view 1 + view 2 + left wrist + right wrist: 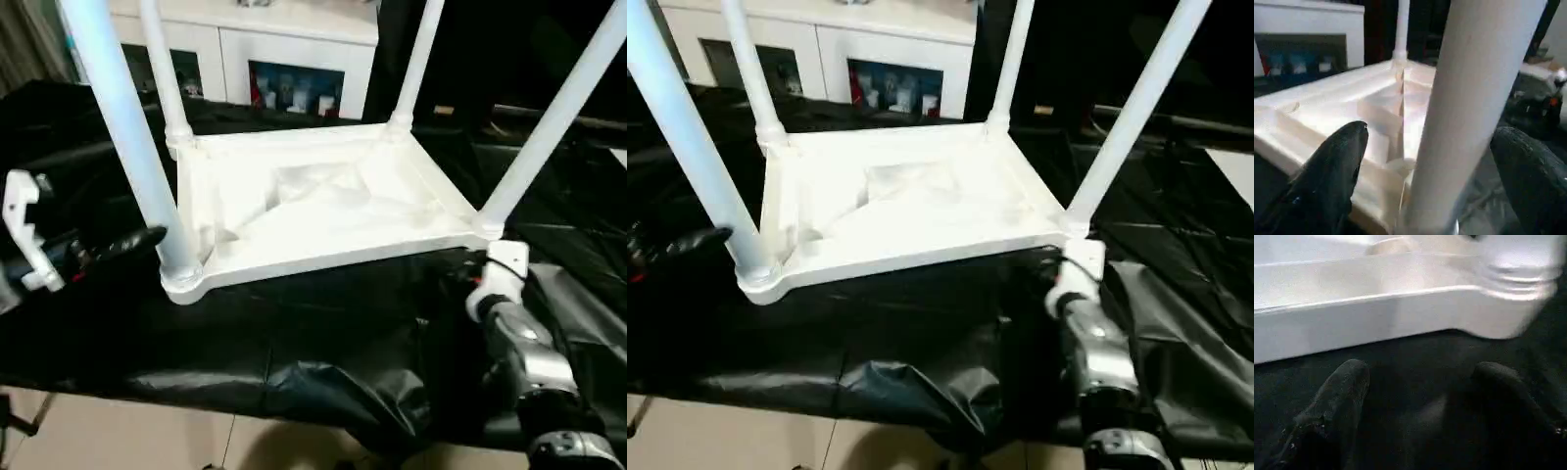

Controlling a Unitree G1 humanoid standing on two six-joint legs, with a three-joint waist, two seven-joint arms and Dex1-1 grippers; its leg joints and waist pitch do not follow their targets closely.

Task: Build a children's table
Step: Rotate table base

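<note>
black cloth drapes the work table (294, 343), with a white cabinet (284, 39) behind it. above the cloth the left gripper (1435, 161) hovers spread wide, its black fingers (1332, 171) on either side of the near-left leg (127, 137) without pinching it, while the right gripper (1420, 401) rests parted on the cloth, just short of the near-right corner socket (487, 227). between them the children's table (313, 206) lies upside down, ribbed underside up, all four legs rising from its corners.
</note>
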